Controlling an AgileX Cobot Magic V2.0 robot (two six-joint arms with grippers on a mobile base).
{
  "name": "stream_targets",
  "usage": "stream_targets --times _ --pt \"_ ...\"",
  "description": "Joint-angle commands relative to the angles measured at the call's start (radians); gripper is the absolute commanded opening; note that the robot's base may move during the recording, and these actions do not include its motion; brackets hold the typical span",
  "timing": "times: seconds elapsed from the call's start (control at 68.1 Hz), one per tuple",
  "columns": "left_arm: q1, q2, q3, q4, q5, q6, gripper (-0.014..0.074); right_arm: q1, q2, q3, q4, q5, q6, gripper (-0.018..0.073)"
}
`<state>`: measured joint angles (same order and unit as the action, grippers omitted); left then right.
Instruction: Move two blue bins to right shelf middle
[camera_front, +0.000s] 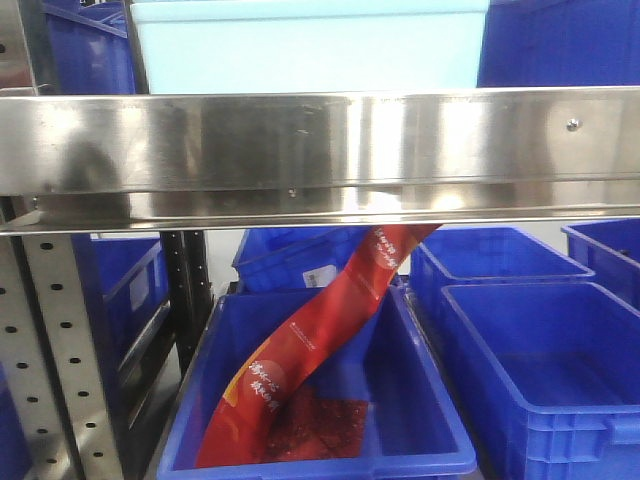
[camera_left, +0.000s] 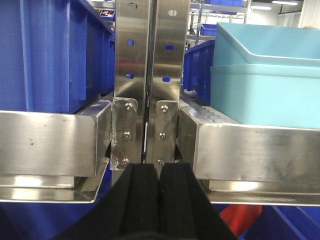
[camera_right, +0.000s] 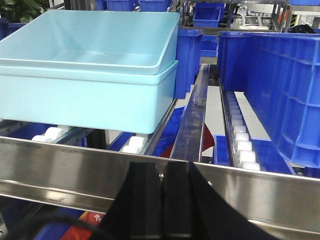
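Two pale blue bins (camera_right: 90, 95), nested one in the other, stand on the roller shelf at left in the right wrist view; they also show at right in the left wrist view as the pale bins (camera_left: 265, 75) and at top in the front view as the pale bins (camera_front: 310, 45). A dark blue bin (camera_right: 280, 85) stands on the rollers to their right, and another dark blue bin (camera_left: 50, 50) on the neighbouring shelf at left. My left gripper (camera_left: 159, 172) is shut and empty before the shelf posts. My right gripper (camera_right: 162, 172) is shut and empty just short of the steel front rail.
A steel shelf rail (camera_front: 320, 150) spans the front view. Below it a dark blue bin (camera_front: 430, 420) holds a long red packaging strip (camera_front: 330, 320). More dark blue bins (camera_front: 540, 370) stand at right. Perforated steel posts (camera_left: 147, 60) separate the two shelves.
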<state>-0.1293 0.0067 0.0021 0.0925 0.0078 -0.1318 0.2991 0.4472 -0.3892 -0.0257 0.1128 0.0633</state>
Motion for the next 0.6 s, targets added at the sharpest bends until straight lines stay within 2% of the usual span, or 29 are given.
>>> stream_targets --times 0.0,0.588 --pt "0.005 -0.007 -0.002 -0.006 -0.025 0.001 -0.0111 -0.001 -0.004 -0.002 -0.004 -0.024 -0.004 -0.0162" --pt "0.005 -0.007 -0.002 -0.006 -0.025 0.001 -0.0111 -0.009 -0.009 0.001 -0.004 -0.033 -0.02 -0.0162"
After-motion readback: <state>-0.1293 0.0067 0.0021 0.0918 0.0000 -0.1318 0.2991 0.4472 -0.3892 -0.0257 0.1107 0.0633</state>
